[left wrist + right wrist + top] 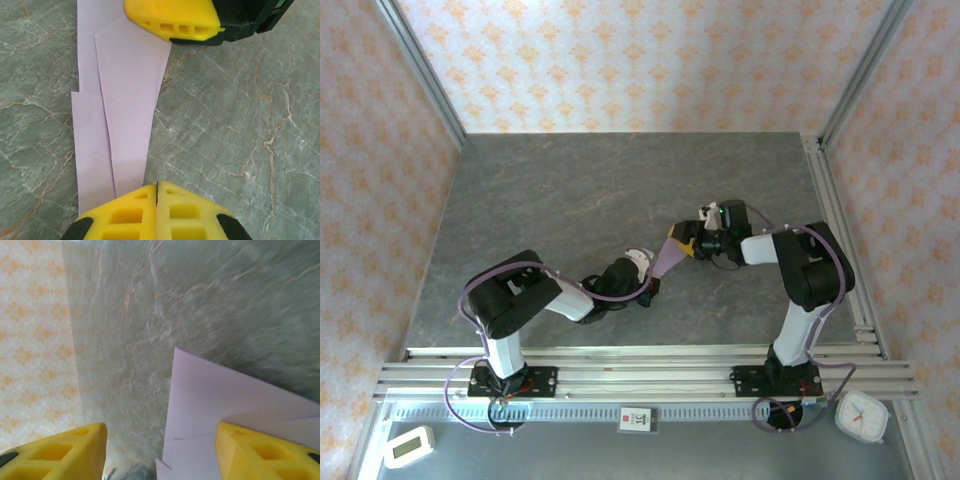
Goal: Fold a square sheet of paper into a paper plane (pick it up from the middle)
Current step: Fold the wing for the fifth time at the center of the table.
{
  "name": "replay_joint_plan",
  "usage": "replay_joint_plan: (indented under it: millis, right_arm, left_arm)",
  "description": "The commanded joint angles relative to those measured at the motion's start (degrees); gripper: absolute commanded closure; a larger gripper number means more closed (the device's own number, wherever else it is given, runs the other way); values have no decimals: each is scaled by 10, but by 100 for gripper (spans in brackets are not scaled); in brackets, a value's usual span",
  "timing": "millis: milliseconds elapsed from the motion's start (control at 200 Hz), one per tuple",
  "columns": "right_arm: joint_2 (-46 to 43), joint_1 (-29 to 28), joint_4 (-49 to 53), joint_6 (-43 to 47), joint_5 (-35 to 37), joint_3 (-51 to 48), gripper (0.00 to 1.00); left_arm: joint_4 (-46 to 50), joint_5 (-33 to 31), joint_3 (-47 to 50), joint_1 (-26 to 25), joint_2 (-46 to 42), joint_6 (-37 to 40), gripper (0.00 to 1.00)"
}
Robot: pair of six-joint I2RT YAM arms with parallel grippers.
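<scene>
The square sheet of paper (669,262) is pale lilac and lies flat on the grey table, folded into a long, narrow, tapering shape of overlapping flaps (127,100). My left gripper (157,186) is shut at the paper's near end. The paper's edge runs under its left finger, not into the seam between the fingers. In the top view the left gripper (642,264) touches the paper's left end. My right gripper (160,450) stands open over the other end, with a corner of the paper (225,400) beside its right finger (265,450). One of its yellow fingers (170,20) hangs over the paper's far end.
Aluminium rails (640,362) run along the table's front edge and up its right side (840,230). Wallpapered walls close in the left, back and right. A white timer (408,445), a label card (635,420) and a white clock (861,415) sit in front of the rails.
</scene>
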State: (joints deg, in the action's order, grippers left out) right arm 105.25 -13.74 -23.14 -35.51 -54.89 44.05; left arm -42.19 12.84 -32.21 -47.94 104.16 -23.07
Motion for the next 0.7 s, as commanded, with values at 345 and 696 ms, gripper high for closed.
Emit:
replay_joint_plan:
  millis: [345,696]
  right_arm:
    - [37,131,81,45,173,25,41]
    - [20,168,121,65,147,63,44]
  left_arm:
    - [132,8,40,2,38,-20,100]
    - [151,5,37,2,-9,-23,100]
